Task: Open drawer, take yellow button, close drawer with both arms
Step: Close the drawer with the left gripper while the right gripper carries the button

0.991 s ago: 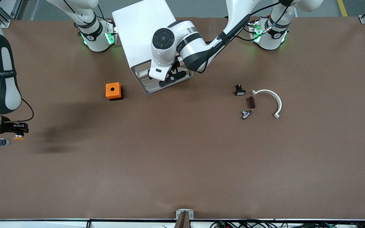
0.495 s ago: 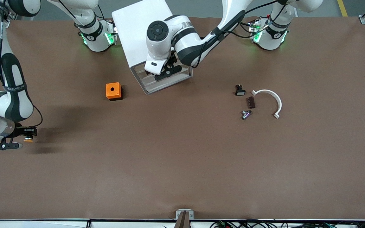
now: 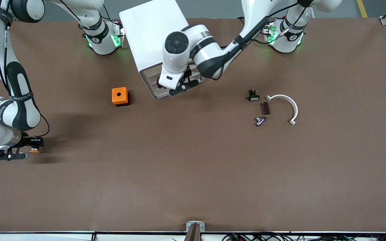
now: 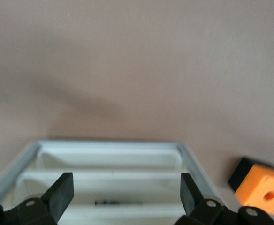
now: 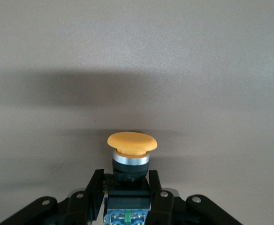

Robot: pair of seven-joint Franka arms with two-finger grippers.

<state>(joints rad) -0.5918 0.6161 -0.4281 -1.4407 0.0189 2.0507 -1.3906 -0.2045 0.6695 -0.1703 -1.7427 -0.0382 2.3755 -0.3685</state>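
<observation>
Right gripper (image 3: 32,149): low over the bare brown table (image 3: 193,174) at the right arm's end, well apart from the cabinet; its fingers (image 5: 94,187) are clamped on the button (image 5: 132,161).
Button: taken out of the drawer already, I judge; it is held by its black middle body, with the orange cap sticking out past the fingertips and the blue rear end back between them.
Reason for this hold: the cap stays free, so the part can be laid down without the fingers touching the table first.
Orange cube (image 3: 119,96): on the table beside the cabinet, toward the right arm's end, untouched.
Cabinet (image 3: 152,30): white, with the drawer (image 4: 109,161) shut.
Left gripper (image 4: 123,197): at the cabinet's front, fingers apart and holding nothing; probably done there, as the drawer is shut.
Small parts and white arc (image 3: 285,107): toward the left arm's end, not involved.
</observation>
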